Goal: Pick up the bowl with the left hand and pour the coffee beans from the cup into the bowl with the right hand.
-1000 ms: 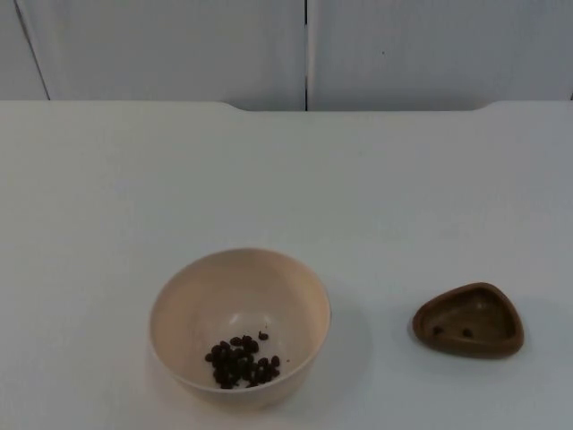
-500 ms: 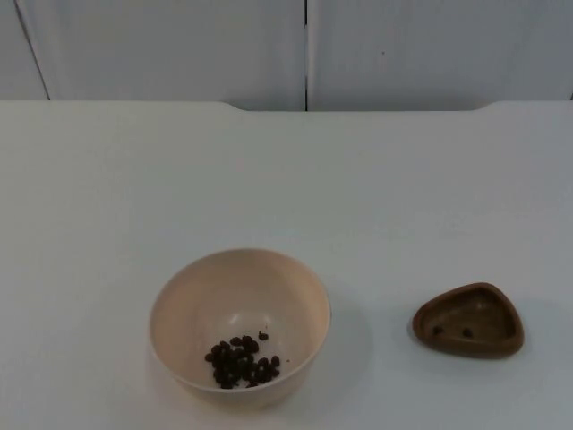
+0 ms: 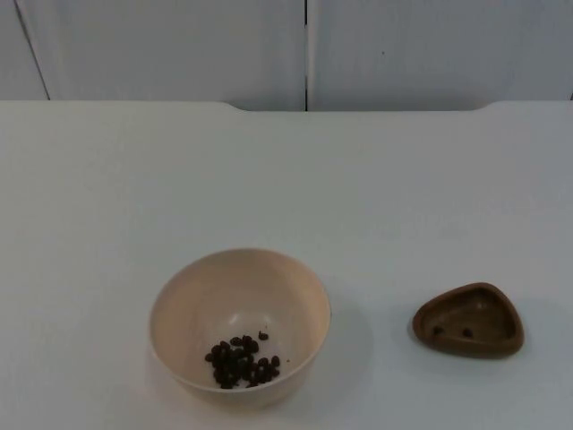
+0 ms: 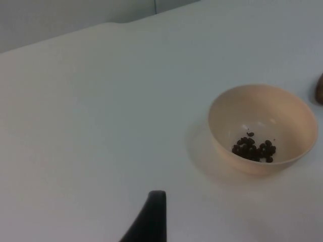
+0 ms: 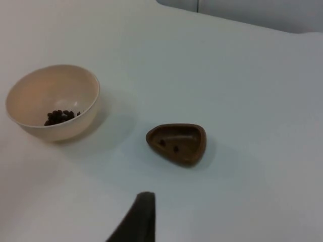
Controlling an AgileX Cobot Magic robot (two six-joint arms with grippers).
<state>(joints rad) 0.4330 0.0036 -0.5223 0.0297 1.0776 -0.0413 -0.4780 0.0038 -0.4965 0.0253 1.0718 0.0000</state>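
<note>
White table top (image 3: 286, 179) runs back to a grey partition wall (image 3: 179, 49) across the upper part of the top view, with a dark vertical seam in the wall just right of centre.

Low in that frame, left of centre, stands the cream bowl (image 3: 239, 305), upright on the table. A small heap of dark coffee beans (image 3: 242, 361) lies in its bottom, towards the near side. To the lower right, well apart from the bowl, sits a small brown cup (image 3: 468, 319), a shallow dish with a rounded three-cornered outline, open side up. Two dark beans (image 3: 452, 332) rest inside it.

From the left wrist camera, one black fingertip of the left gripper (image 4: 151, 217) is seen above bare table; the bowl (image 4: 262, 108) stands well apart from it, farther along the table and off to the side, its beans (image 4: 254, 149) plain to see. Whether this gripper's jaws are apart or together I cannot tell.

From the right wrist camera, one black fingertip of the right gripper (image 5: 139, 219) likewise hangs over bare table. The cup (image 5: 177, 142) lies ahead of it, near but not touching, and the bowl (image 5: 53, 93) stands beyond and to the side, well apart from both. How this gripper's jaws stand I cannot tell either. Neither gripper touches bowl or cup.
</note>
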